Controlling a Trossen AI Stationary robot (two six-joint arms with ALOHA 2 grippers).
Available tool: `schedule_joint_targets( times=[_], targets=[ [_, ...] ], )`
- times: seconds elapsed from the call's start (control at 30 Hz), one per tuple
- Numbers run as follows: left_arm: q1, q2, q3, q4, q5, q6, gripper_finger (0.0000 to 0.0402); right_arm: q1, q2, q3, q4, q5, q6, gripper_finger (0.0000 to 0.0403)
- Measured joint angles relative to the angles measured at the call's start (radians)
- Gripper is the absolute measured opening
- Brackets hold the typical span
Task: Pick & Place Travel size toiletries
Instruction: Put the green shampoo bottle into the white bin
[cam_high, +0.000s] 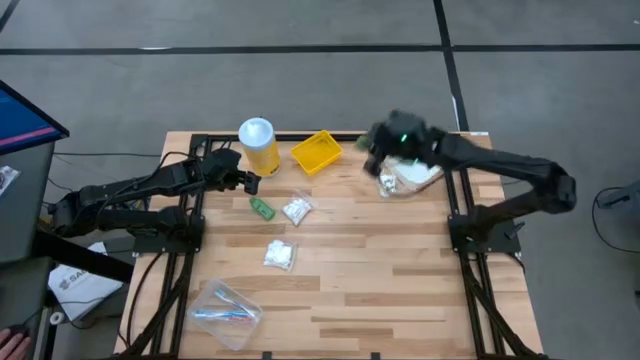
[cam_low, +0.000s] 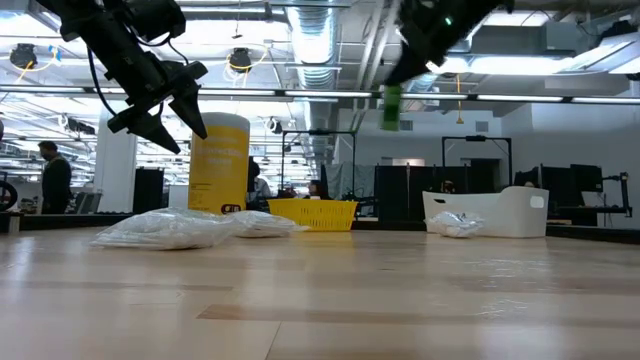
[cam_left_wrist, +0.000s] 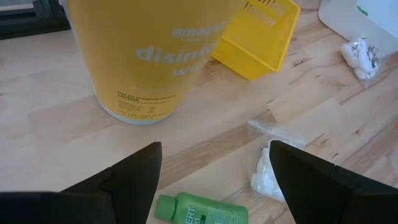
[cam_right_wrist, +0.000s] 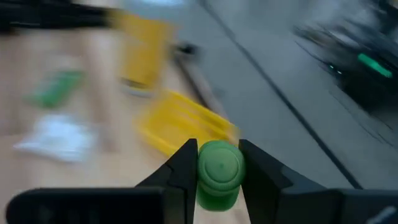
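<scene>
My right gripper (cam_right_wrist: 217, 146) hangs high over the table's far right part (cam_high: 372, 155), shut on a tiny green bottle (cam_low: 391, 108). A second green bottle (cam_high: 262, 207) lies on its side on the table, just in front of my open left gripper (cam_left_wrist: 214, 146), which hovers at the far left (cam_high: 250, 183). Two clear packets of white contents (cam_high: 297, 210) (cam_high: 279, 254) lie flat mid-table. A clear plastic box with toothbrushes (cam_high: 225, 312) rests near the front left. My right gripper pinches the green bottle between its two fingers, on its sides just below the round cap (cam_right_wrist: 219, 167). The cap end faces back toward the wrist. In the low view the bottle (cam_low: 391, 108) hangs below the fingers, lifted well clear of the table.
A tall yellow jar with a white lid (cam_high: 258, 145) stands at the far left, beside a yellow square tray (cam_high: 316, 152). A white bin (cam_high: 415, 176) with a packet beside it sits at the far right. The near right part of the wooden table (cam_high: 400, 290) is bare boards.
</scene>
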Motion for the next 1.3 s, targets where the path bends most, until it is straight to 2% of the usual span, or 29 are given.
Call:
schedule_joint_targets(
  times=[0.07, 0.27, 0.43, 0.6, 0.83, 1.0, 1.13, 1.3],
  targets=[
    [0.000, 0.000, 0.000, 0.000, 0.000, 0.000, 0.0294, -0.092, -0.022, 0.000, -0.047, 0.029, 0.017, 0.0084],
    [0.000, 0.000, 0.000, 0.000, 0.000, 0.002, 0.0294, -0.313, -0.017, -0.001, -0.128, 0.022, 0.051, 0.0084],
    [0.000, 0.000, 0.000, 0.000, 0.000, 0.004, 0.0294, -0.413, -0.040, -0.124, -0.052, -0.069, 0.070, 0.0085],
    [0.000, 0.000, 0.000, 0.000, -0.005, 0.004, 0.0294, -0.488, -0.077, -0.270, 0.054, -0.075, 0.058, 0.0085],
    [0.000, 0.000, 0.000, 0.000, -0.021, 0.004, 0.0294, -0.557, -0.050, -0.380, 0.165, -0.107, 0.068, 0.0086],
    [0.000, 0.000, 0.000, 0.000, -0.024, 0.004, 0.0294, -0.593, 0.014, -0.395, 0.216, -0.123, 0.062, 0.0086],
    [0.000, 0.000, 0.000, 0.000, -0.024, 0.004, 0.0294, -0.630, 0.067, -0.410, 0.257, -0.188, 0.062, 0.0087],
    [0.000, 0.000, 0.000, 0.000, -0.024, 0.004, 0.0294, -0.657, 0.125, -0.423, 0.294, -0.192, 0.030, 0.0087]
  ],
)
